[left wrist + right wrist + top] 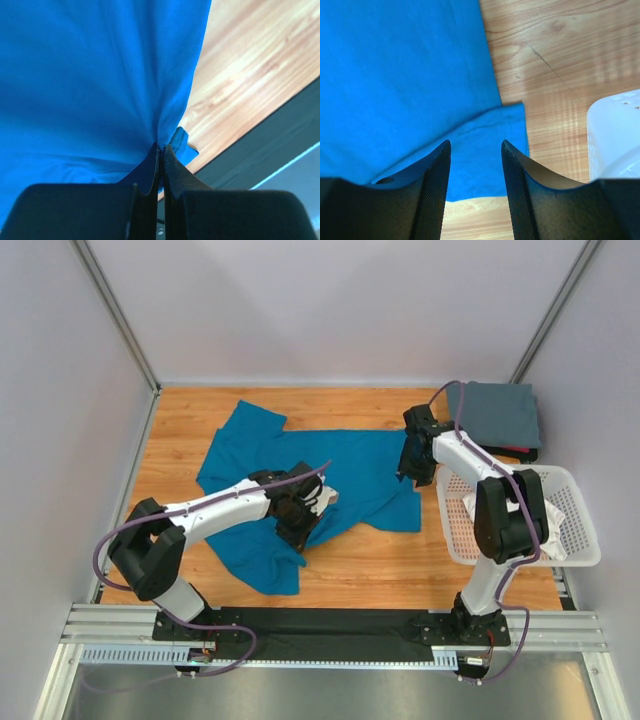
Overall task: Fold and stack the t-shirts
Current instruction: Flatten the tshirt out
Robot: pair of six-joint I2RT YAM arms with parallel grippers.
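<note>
While pinching teal shirt [350, 455] hem tight with left gripper [161, 150], close half-open, empty right gripper [476, 150] on corner; lift evenly.

Soft matt cloth, lightly creased: teal t-shirt [360, 465]. Smooth matt cloth: grey t-shirt [495, 412]. Varnished wood grain, slight sheen: table [400, 565]. Glossy white plastic lattice: basket [585, 525]. Matt black, fine-textured inner faces: fingers [434, 195] of right gripper [475, 145].

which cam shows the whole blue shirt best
Top external: the blue t-shirt lies spread on the table, almost its whole outline visible. Left wrist shows only a fold pinched in the shut left gripper; right wrist shows just a corner below the open right gripper.
</note>
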